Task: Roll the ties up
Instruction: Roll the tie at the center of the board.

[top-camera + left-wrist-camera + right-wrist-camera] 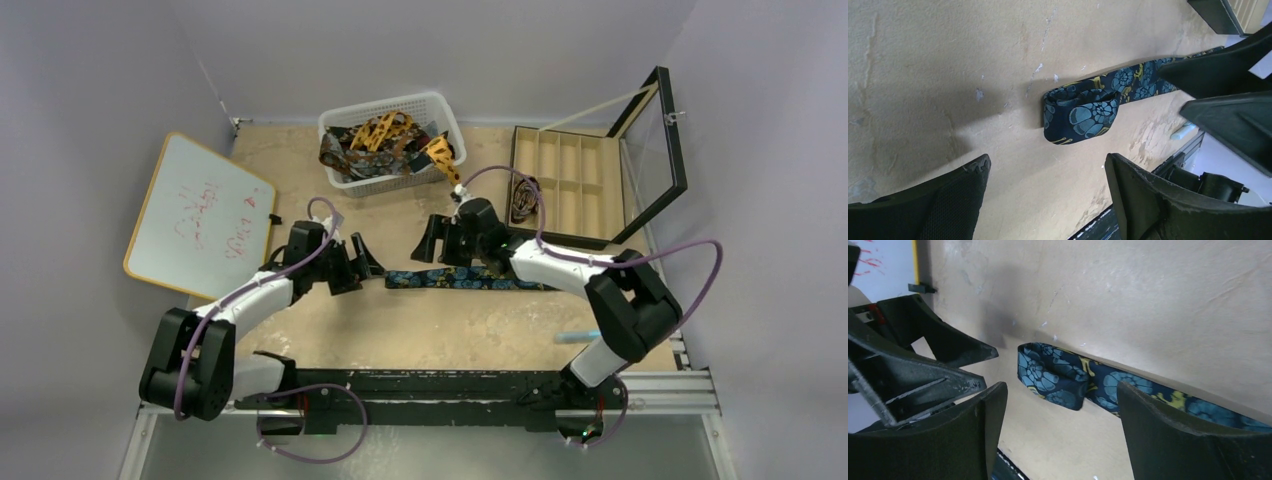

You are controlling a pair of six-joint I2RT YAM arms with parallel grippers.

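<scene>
A dark navy tie (470,279) with blue-gold print lies flat across the middle of the table, its left end folded over into a short loop (1080,112) (1050,375). My left gripper (358,268) (1048,167) hovers open just left of that folded end, with nothing between its fingers. My right gripper (440,250) (1060,407) stands open just above the same end, also empty. More ties (385,140), orange-yellow and dark brown, lie heaped in the white mesh basket (445,108) at the back.
A whiteboard (195,215) with red writing lies at the left. An open compartment box (570,175) with its glass lid (655,150) raised stands at the right, something dark (523,200) at its front left. A light blue object (577,335) lies by the right arm.
</scene>
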